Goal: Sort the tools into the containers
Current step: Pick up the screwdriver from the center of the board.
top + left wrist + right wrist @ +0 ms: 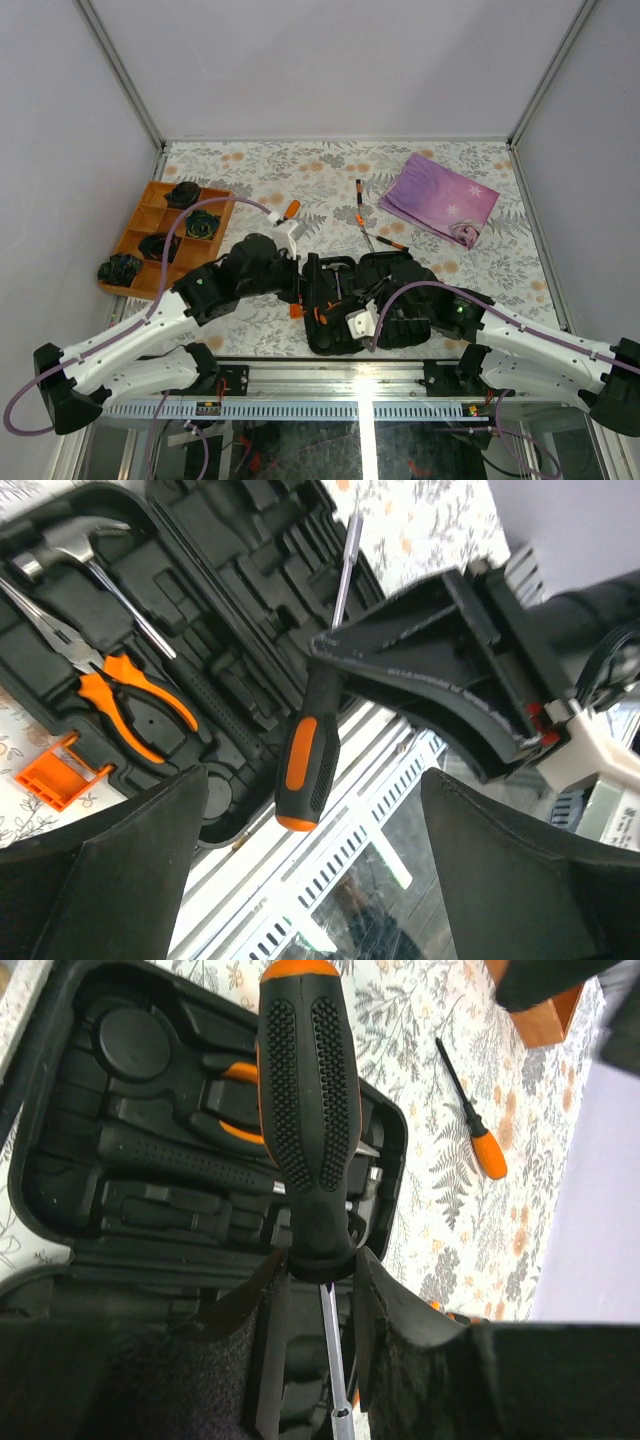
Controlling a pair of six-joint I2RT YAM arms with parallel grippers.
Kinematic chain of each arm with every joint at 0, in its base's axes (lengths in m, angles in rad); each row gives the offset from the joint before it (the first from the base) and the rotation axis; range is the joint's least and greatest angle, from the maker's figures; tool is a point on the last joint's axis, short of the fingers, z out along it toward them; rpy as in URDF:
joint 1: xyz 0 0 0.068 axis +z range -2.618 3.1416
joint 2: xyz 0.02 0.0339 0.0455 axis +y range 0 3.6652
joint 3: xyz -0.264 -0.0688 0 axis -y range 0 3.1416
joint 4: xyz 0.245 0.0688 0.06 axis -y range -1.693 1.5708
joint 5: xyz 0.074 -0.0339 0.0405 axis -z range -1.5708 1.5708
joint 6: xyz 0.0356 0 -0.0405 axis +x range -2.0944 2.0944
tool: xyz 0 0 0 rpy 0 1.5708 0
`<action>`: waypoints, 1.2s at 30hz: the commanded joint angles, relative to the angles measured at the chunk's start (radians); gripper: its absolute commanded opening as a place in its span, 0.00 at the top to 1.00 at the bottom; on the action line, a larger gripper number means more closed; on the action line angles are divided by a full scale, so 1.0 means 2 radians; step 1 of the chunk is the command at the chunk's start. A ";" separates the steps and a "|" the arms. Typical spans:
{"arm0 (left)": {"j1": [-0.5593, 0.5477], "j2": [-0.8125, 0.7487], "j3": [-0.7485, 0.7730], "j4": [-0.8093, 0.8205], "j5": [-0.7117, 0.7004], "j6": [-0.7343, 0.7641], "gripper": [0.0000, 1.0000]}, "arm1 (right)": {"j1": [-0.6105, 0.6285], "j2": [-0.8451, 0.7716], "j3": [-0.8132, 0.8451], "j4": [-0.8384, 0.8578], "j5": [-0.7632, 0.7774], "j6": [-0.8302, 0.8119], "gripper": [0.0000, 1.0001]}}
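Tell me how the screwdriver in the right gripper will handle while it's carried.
Likely stiff: the screwdriver has a straight metal shaft. The right gripper pinches it at the collar, so the bulky handle may swing. Its dimpled handle looks grippy but round, so it could roll if dropped.

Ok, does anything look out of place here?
Nothing spilled or broken. The right tool holds a screwdriver above the open case, not seated in a slot. Another screwdriver lies loose on the table beyond it.
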 commanded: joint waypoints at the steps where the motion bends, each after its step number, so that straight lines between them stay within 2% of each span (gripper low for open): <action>1: -0.034 0.019 -0.012 0.054 -0.015 0.031 0.16 | 0.003 -0.017 0.023 -0.024 0.033 -0.029 1.00; 7: -0.066 0.063 -0.005 0.054 -0.007 0.055 0.16 | 0.003 -0.024 0.030 -0.029 0.042 -0.043 1.00; 16: -0.084 0.115 -0.013 0.070 -0.007 0.061 0.27 | 0.003 -0.026 0.044 -0.035 0.036 -0.061 1.00; 26: -0.086 0.134 -0.011 0.094 0.012 0.059 0.54 | 0.003 -0.015 0.061 -0.037 0.004 -0.070 1.00; 32: -0.086 0.136 -0.010 0.087 -0.001 0.058 0.71 | 0.003 -0.019 0.060 -0.029 0.005 -0.077 0.99; 36: -0.085 0.131 -0.012 0.089 -0.006 0.060 0.91 | 0.003 -0.022 0.064 -0.029 0.006 -0.082 0.90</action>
